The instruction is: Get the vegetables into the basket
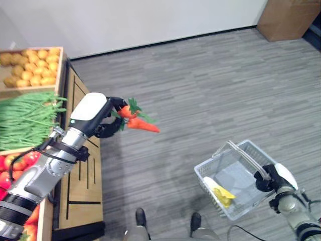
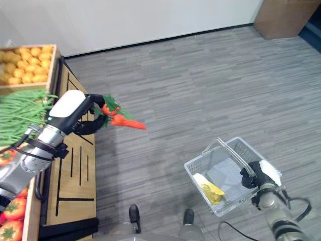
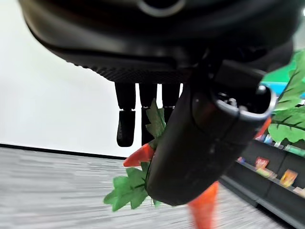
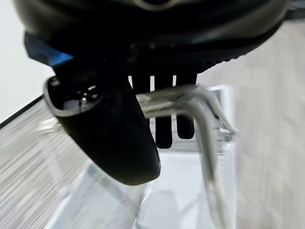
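Grey plank floor (image 1: 200, 85) under left robot hand (image 1: 108, 123) clutching carrots (image 1: 138, 120), right robot hand (image 1: 268, 176) gripping basket (image 1: 235, 183) handle.

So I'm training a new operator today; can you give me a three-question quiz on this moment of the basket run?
1. True or false: the left hand holds the carrots over the floor, away from the basket.
2. What does the right hand grip?
A. a carrot
B. the basket handle
C. nothing
3. Fill in: the item already lying in the basket is coloured ____.

Key: 1 true; 2 B; 3 yellow.
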Motion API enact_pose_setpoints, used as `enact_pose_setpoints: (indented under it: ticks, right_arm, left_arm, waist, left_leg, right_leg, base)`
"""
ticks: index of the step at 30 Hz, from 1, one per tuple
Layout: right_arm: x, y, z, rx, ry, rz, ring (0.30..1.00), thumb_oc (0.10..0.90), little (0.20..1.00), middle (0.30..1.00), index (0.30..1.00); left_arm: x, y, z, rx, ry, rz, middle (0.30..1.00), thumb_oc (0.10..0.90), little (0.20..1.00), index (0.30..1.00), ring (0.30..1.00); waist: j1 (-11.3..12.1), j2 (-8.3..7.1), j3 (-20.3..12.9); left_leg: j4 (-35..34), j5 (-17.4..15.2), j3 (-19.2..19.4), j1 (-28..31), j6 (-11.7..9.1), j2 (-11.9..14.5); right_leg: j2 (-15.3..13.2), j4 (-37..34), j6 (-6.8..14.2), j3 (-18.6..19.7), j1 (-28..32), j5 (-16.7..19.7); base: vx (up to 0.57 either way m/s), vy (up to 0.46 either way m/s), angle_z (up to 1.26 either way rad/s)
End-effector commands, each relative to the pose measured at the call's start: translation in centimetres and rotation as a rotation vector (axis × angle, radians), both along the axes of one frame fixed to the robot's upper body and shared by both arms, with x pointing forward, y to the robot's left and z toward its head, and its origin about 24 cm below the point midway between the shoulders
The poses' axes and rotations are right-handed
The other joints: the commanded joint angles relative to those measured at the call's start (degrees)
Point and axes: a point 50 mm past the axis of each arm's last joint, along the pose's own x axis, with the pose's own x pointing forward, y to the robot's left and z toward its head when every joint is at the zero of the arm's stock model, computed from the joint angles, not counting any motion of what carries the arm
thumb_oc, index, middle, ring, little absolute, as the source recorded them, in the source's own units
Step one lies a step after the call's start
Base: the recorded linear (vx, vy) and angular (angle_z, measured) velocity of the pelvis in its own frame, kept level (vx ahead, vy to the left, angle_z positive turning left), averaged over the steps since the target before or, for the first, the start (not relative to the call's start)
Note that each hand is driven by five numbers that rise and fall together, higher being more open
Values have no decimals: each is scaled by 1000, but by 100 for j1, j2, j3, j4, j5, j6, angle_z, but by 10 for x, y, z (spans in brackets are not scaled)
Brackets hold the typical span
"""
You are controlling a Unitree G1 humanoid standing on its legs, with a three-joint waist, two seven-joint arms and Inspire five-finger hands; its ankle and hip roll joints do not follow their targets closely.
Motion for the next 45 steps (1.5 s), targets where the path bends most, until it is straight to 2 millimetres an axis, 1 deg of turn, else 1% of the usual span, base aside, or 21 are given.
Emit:
enact_pose_setpoints:
  ticks: [1, 5, 6, 7, 12, 14, 16, 19, 22, 23, 25, 26, 28, 29, 30, 33, 34, 36, 38, 40, 45]
  right_arm:
    - [55, 18, 56, -11, -294, 142, 300, 400, 300, 300, 300]
    - [75, 43, 75, -14, -338, 290, 300, 400, 300, 300, 300]
    - [83, 54, 80, -4, -346, 339, 300, 400, 300, 300, 300]
    - [83, 54, 80, -4, -346, 339, 300, 400, 300, 300, 300]
    - [97, 66, 84, -6, -342, 375, 300, 400, 300, 300, 300]
    - [106, 74, 90, -11, -362, 397, 300, 400, 300, 300, 300]
    - [118, 90, 98, 2, -401, 425, 300, 400, 300, 300, 300]
    - [124, 100, 102, 26, -424, 443, 300, 400, 300, 300, 300]
    - [135, 129, 113, 120, -502, 499, 300, 400, 300, 300, 300]
    - [139, 152, 124, 187, -565, 559, 300, 400, 300, 300, 300]
    - [139, 172, 134, 278, -620, 611, 300, 400, 300, 300, 300]
    - [139, 177, 135, 303, -626, 623, 300, 400, 300, 300, 300]
    - [132, 203, 144, 411, -672, 716, 300, 400, 300, 300, 300]
    - [129, 207, 147, 423, -682, 743, 300, 400, 300, 300, 300]
    - [129, 207, 147, 423, -681, 742, 300, 400, 300, 300, 300]
    - [123, 214, 154, 457, -706, 795, 300, 400, 300, 300, 300]
    - [117, 217, 161, 517, -734, 823, 300, 400, 300, 300, 300]
    - [113, 221, 166, 566, -749, 847, 300, 400, 300, 300, 300]
    - [111, 223, 167, 581, -752, 859, 300, 400, 300, 300, 300]
    - [101, 232, 172, 673, -766, 913, 300, 400, 300, 300, 300]
    - [92, 239, 176, 747, -768, 961, 300, 400, 300, 300, 300]
  left_arm:
    - [8, -10, 50, -117, -209, -83, 300, 400, 300, 300, 300]
    - [10, -29, 44, -170, -178, -151, 300, 400, 300, 300, 300]
    - [11, -38, 40, -191, -159, -187, 300, 400, 300, 300, 300]
    - [11, -38, 41, -192, -159, -187, 300, 400, 300, 300, 300]
    - [13, -57, 36, -239, -134, -247, 300, 400, 300, 300, 300]
    - [14, -66, 35, -257, -127, -273, 300, 400, 300, 300, 300]
    - [16, -80, 33, -289, -106, -320, 300, 400, 300, 300, 300]
    - [17, -86, 30, -298, -81, -346, 300, 400, 300, 300, 300]
    - [16, -101, 24, -313, -43, -398, 300, 400, 300, 300, 300]
    - [16, -109, 20, -305, -27, -415, 300, 400, 300, 300, 300]
    - [17, -116, 14, -297, -4, -427, 300, 400, 300, 300, 300]
    - [17, -118, 10, -300, 6, -427, 300, 400, 300, 300, 300]
    - [22, -122, -11, -260, 55, -381, 300, 400, 300, 300, 300]
    - [24, -123, -18, -244, 72, -367, 300, 400, 300, 300, 300]
    - [24, -123, -18, -244, 72, -368, 300, 400, 300, 300, 300]
    - [24, -120, -33, -188, 105, -344, 300, 400, 300, 300, 300]
    - [23, -112, -46, -164, 142, -298, 300, 400, 300, 300, 300]
    - [24, -106, -54, -153, 162, -262, 300, 400, 300, 300, 300]
    - [24, -105, -56, -154, 165, -251, 300, 400, 300, 300, 300]
    - [28, -96, -69, -142, 192, -176, 300, 400, 300, 300, 300]
    - [30, -92, -80, -105, 207, -125, 300, 400, 300, 300, 300]
  waist:
    - [71, -346, -317]
    - [51, -341, -380]
    - [53, -332, -412]
    - [53, -330, -407]
    - [70, -333, -445]
    - [71, -333, -443]
    - [74, -322, -433]
    - [72, -312, -425]
    - [85, -298, -427]
    - [73, -296, -422]
    - [57, -301, -418]
    - [52, -304, -423]
    - [3, -333, -458]
    - [-19, -339, -472]
    - [-15, -337, -473]
    - [-45, -349, -500]
    - [-65, -354, -526]
    - [-78, -359, -536]
    - [-81, -360, -541]
    - [-117, -364, -553]
    - [-152, -372, -562]
  left_leg:
    - [0, -306, -136, 170, -155, -87]
    - [0, -335, -113, 237, -155, -72]
    - [0, -348, -98, 268, -154, -74]
    - [0, -349, -97, 270, -154, -74]
    - [0, -375, -92, 284, -156, -73]
    - [0, -382, -85, 284, -154, -71]
    - [0, -382, -93, 282, -151, -69]
    - [0, -392, -89, 291, -148, -69]
    - [0, -409, -94, 300, -136, -74]
    - [0, -419, -89, 307, -131, -72]
    - [0, -428, -80, 318, -128, -64]
    - [0, -437, -77, 322, -125, -60]
    - [0, -469, -25, 381, -119, -56]
    - [0, -477, -12, 392, -118, -56]
    - [0, -477, -11, 393, -118, -56]
    - [0, -500, 25, 435, -119, -46]
    - [0, -506, 70, 466, -128, -41]
    - [0, -506, 93, 477, -133, -33]
    - [0, -506, 96, 480, -133, -35]
    - [0, -503, 124, 489, -139, -20]
    - [0, -500, 145, 481, -150, 0]
  right_leg:
    - [-482, -1, 443, 97, -150, 135]
    - [-472, -1, 426, 134, -102, 106]
    - [-476, -1, 423, 145, -87, 96]
    - [-476, -1, 423, 147, -86, 95]
    - [-478, -1, 422, 171, -73, 84]
    - [-482, -1, 422, 184, -74, 86]
    - [-478, -1, 412, 196, -76, 94]
    - [-475, -1, 409, 200, -69, 90]
    - [-479, -1, 405, 211, -55, 87]
    - [-476, -1, 399, 229, -48, 79]
    - [-470, -1, 396, 244, -49, 78]
    - [-468, -1, 395, 249, -50, 74]
    - [-449, -1, 385, 283, -33, 50]
    - [-445, -1, 386, 303, -33, 47]
    - [-445, -1, 386, 305, -33, 47]
    - [-437, -1, 385, 339, -27, 39]
    - [-435, -1, 388, 372, -17, 45]
    - [-435, -1, 388, 374, -9, 47]
    - [-430, -1, 388, 374, -7, 45]
    - [-424, -1, 381, 381, -8, 43]
    - [-418, -1, 380, 397, -30, 52]
  base:
    - [26, -42, -3]
    - [23, -12, -1]
    - [31, -7, 1]
    - [0, 0, 0]
    - [0, 0, 0]
    - [0, 0, 0]
    - [0, 0, 0]
    - [0, 0, 0]
    - [0, 0, 0]
    - [0, 0, 0]
    - [0, 0, 0]
    - [0, 0, 0]
    - [37, 5, -2]
    - [17, 2, -9]
    - [14, 1, -11]
    - [22, 0, -6]
    - [18, -2, -6]
    - [4, -2, -9]
    - [0, -1, -4]
    - [0, 0, 0]
    - [0, 0, 0]
